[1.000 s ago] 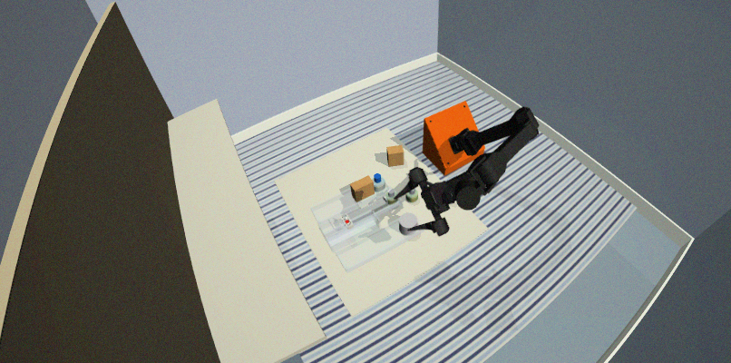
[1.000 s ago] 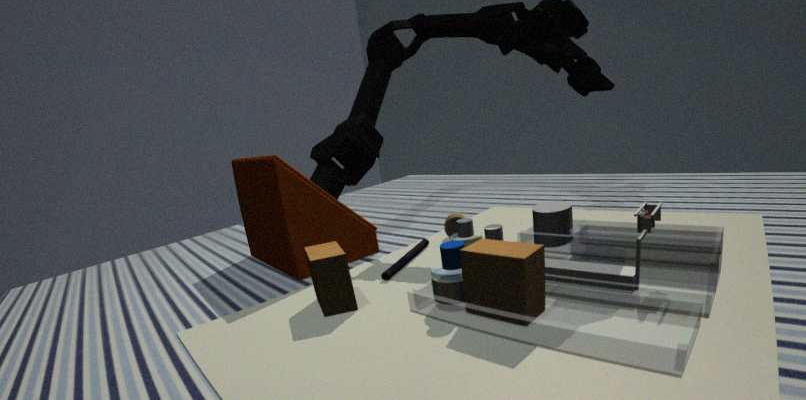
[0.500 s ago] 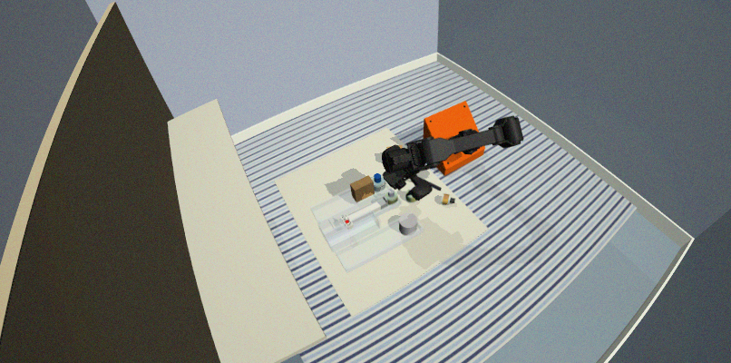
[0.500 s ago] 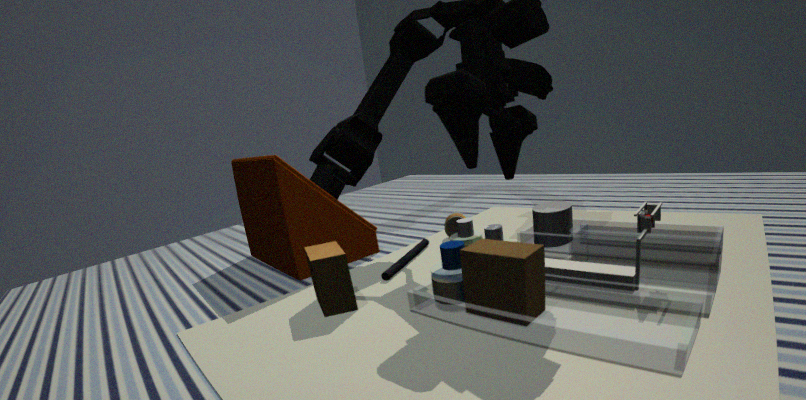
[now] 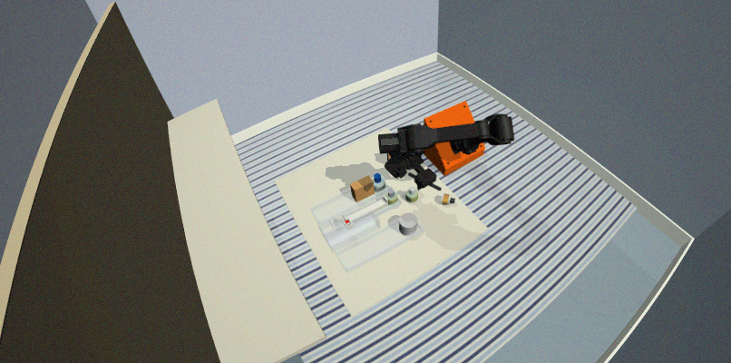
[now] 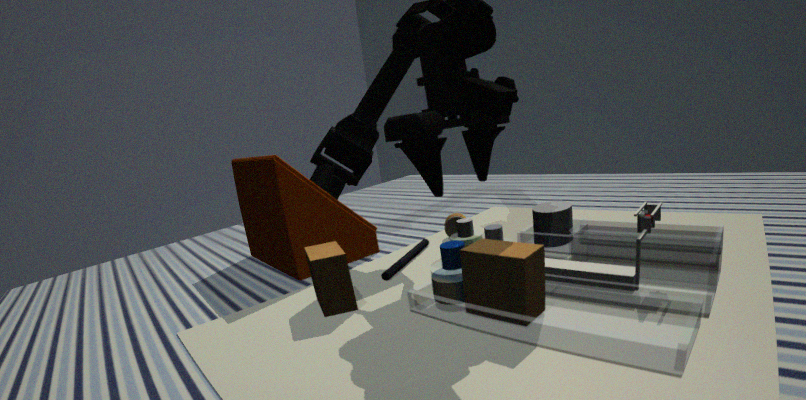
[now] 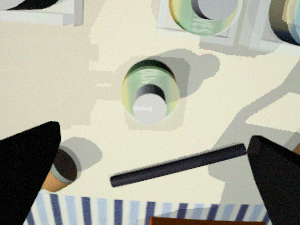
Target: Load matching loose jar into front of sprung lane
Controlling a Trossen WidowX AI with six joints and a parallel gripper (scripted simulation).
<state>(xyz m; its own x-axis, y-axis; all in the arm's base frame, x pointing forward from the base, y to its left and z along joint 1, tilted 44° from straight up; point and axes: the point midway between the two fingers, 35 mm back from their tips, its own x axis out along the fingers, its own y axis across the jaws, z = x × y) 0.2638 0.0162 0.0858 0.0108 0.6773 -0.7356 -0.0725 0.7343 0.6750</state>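
Note:
The loose jar (image 5: 412, 195) (image 7: 150, 84), green with a pale grey cap, stands upright on the mat, in front of the sprung lane. A matching jar (image 5: 392, 198) (image 7: 202, 25) stands at the lane's front end, with the pale pusher strip (image 5: 365, 210) (image 6: 592, 269) running back behind it. The pusher plate itself is hard to make out. The loose jar is partly hidden in the exterior view, where its cap (image 6: 464, 226) shows. My gripper (image 5: 411, 175) (image 6: 460, 187) (image 7: 156, 137) is open and empty, fingers pointing down, above the mat near the loose jar.
A blue-capped jar (image 5: 378, 183) (image 6: 451, 256) and a brown box (image 5: 362, 189) (image 6: 501, 278) occupy the neighbouring lane. A grey cylinder (image 5: 408, 224) (image 6: 552, 222) stands in the other side lane. A black rod (image 6: 406, 259) (image 7: 177, 165) and a small orange-and-black object (image 5: 447, 200) (image 7: 61, 171) lie near the loose jar. Another box (image 6: 332, 278) stands near the base.

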